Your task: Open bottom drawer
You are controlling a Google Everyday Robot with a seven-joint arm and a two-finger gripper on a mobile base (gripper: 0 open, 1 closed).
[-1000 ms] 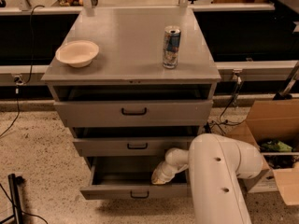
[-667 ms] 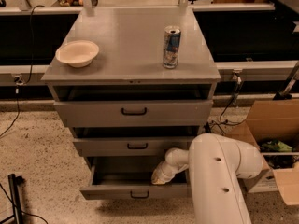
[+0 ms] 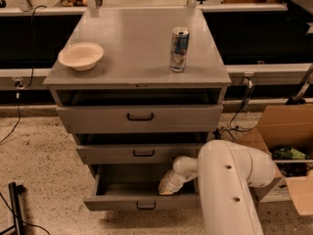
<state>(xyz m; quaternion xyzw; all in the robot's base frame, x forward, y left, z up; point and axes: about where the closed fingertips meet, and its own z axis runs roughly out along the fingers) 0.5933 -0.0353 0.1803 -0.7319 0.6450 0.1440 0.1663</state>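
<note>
Jaws (grip state impossible to tell) sit inside the open bottom drawer [image 3: 137, 199], right of centre.

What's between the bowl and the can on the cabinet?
Only bare cabinet top, in the camera view, between bowl and can. The gripper is inside the bottom drawer.

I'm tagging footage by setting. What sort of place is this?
Probably a lab or workshop, not a home: a grey cabinet on speckled floor, loose cables on the floor, an open cardboard box beside it. The gripper sits inside the pulled-out bottom drawer.
</note>
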